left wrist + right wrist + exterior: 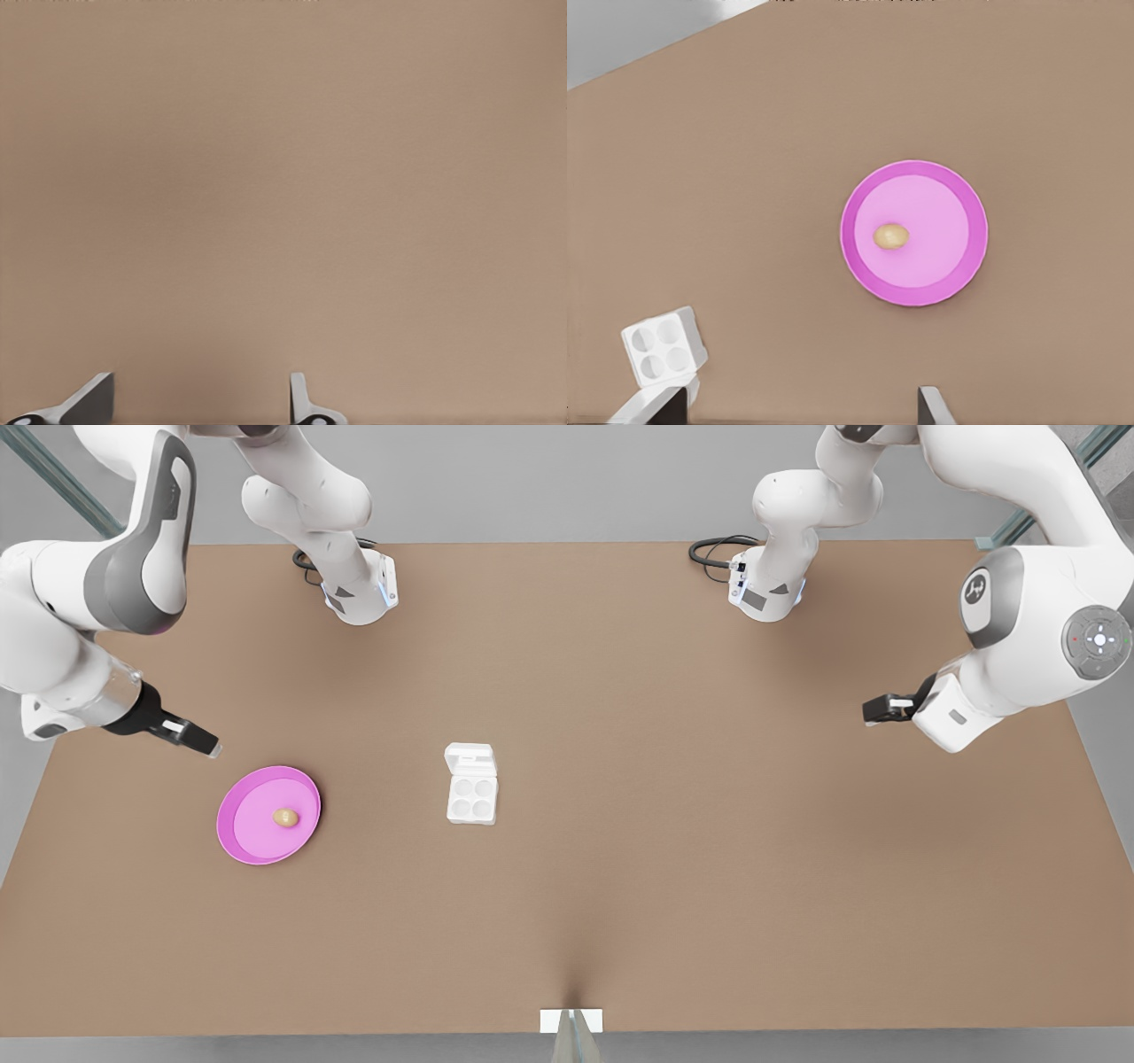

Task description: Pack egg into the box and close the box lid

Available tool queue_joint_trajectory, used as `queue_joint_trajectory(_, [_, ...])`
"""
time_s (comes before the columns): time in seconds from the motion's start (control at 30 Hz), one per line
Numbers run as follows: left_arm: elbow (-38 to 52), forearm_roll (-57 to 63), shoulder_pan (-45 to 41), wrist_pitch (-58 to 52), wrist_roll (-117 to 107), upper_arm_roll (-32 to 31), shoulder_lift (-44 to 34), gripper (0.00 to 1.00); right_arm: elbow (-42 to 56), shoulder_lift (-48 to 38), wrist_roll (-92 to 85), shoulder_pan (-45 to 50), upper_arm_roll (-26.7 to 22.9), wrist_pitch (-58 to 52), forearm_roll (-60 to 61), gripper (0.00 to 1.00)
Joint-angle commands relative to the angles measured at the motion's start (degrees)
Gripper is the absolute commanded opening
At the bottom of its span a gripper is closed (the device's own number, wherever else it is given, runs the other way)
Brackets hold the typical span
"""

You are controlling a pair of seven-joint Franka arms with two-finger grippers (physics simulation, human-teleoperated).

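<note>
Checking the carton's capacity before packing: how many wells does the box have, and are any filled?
4, in a two-by-two grid in the box, all empty. The egg lies on the pink plate, toward the front view's left. The box lid is open.

Bare table (709, 850) all around the egg (285, 817) on its pink plate (244, 841); box (471, 797) well apart.

Right gripper (213, 749) hovers high, jaws apart; left gripper (870, 711) hangs opposite, jaws apart.
</note>
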Motion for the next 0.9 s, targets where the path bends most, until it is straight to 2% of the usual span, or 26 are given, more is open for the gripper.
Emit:
queue_joint_trajectory(0.0, [0.0, 0.1, -0.1, 0.0, 0.0, 0.0, 0.0, 1.00, 0.3, 0.0, 0.0, -0.8, 0.2, 0.0, 0.0, 1.00])
queue_joint_trajectory(0.07, [-0.5, 0.0, 0.0, -0.6, -0.1, 0.0, 0.1, 1.00, 0.7, 0.4, 0.0, -0.8, 0.2, 0.2, 0.5, 1.00])
queue_joint_trajectory(0.17, [-3.2, 0.2, 0.0, -0.2, 0.1, 0.0, -0.1, 1.00, 8.4, 8.8, -0.8, -0.8, 0.2, 2.0, 0.5, 1.00])
queue_joint_trajectory(0.2, [-3.2, 0.3, 0.0, 0.0, 0.0, 0.0, 0.0, 1.00, 7.4, 8.5, -3.0, -0.5, 0.9, 2.4, 0.0, 1.00])
queue_joint_trajectory(0.3, [-3.4, 0.5, 0.0, 0.0, 0.1, 0.0, 0.4, 1.00, -7.1, 3.8, -3.7, 1.1, 2.2, 14.5, -0.2, 1.00])
queue_joint_trajectory(0.37, [-3.3, 0.5, 0.1, -1.6, 0.1, 0.0, 0.2, 1.00, -16.6, 0.0, -10.7, 3.7, 2.3, 22.4, -0.1, 1.00])
queue_joint_trajectory(0.4, [-3.2, 0.5, 0.1, -1.7, 0.7, 0.0, 0.0, 1.00, -16.9, 0.4, -10.7, 4.8, 2.3, 22.5, 0.0, 1.00])
queue_joint_trajectory(0.5, [-0.9, 0.0, 0.1, -5.0, 0.9, -0.1, -0.4, 1.00, -26.3, 0.1, -15.5, 5.0, 2.5, 37.6, 0.2, 1.00])
queue_joint_trajectory(0.57, [-0.4, -0.1, 0.1, -5.0, 1.0, -0.1, -0.2, 1.00, -38.0, -1.2, -25.2, 4.2, 2.4, 56.2, 0.3, 1.00])
queue_joint_trajectory(0.63, [-0.4, 0.0, 0.1, -5.0, 1.0, -0.1, -0.1, 1.00, -39.8, -2.4, -31.6, 1.2, 2.0, 59.1, 2.3, 1.00])
queue_joint_trajectory(0.67, [-0.5, 0.0, 0.1, -5.0, 0.9, -0.1, -0.1, 1.00, -39.8, -1.7, -45.3, 0.5, 2.0, 59.1, 12.8, 1.00])
queue_joint_trajectory(0.77, [-0.5, 0.0, 0.1, -5.0, 0.8, -0.1, 0.1, 1.00, -39.1, 4.2, -102.7, -4.1, 1.9, 55.2, 54.7, 1.00])
queue_joint_trajectory(0.8, [-0.5, 0.0, 0.1, -5.0, 0.8, -0.1, 0.2, 1.00, -38.4, 7.1, -118.1, -4.4, 0.3, 52.2, 64.2, 1.00])
queue_joint_trajectory(0.83, [-0.4, 0.0, 0.1, -5.0, 0.8, -0.1, 0.3, 1.00, -34.4, 12.7, -131.5, -9.1, -0.3, 43.3, 66.5, 1.00])
queue_joint_trajectory(0.87, [-0.4, 0.0, 0.1, -5.0, 0.8, -0.1, 0.3, 1.00, -33.1, 15.1, -134.3, -10.4, -0.3, 39.4, 66.6, 1.00])
